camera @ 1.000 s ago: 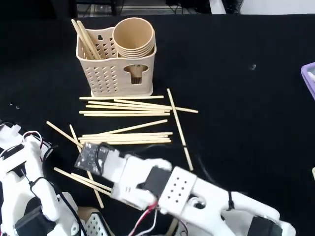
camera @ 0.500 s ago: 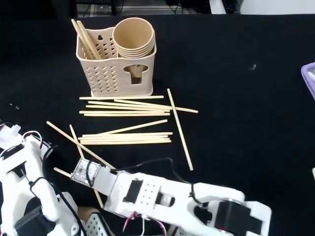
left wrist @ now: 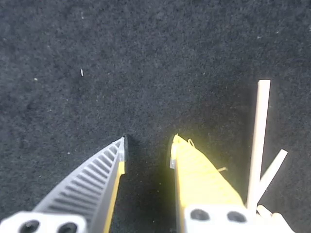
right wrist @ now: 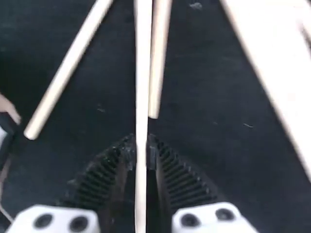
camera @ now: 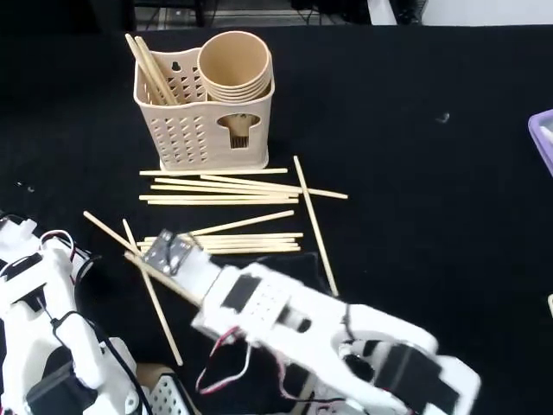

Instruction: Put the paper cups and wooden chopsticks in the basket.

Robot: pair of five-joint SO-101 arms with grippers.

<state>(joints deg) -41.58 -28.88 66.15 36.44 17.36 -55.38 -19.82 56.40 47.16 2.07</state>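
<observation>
A wooden chopstick (right wrist: 142, 73) is pinched by the right gripper (right wrist: 141, 144), the pick-up seemingly in hand; a lift and carry to the basket (camera: 186, 138) is called for next.

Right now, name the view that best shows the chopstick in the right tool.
The right wrist view: the chopstick runs between the right tool's jaws, close up. The high view shows it partly under the arm. The left wrist view: stick ends I cannot match to it.
</observation>
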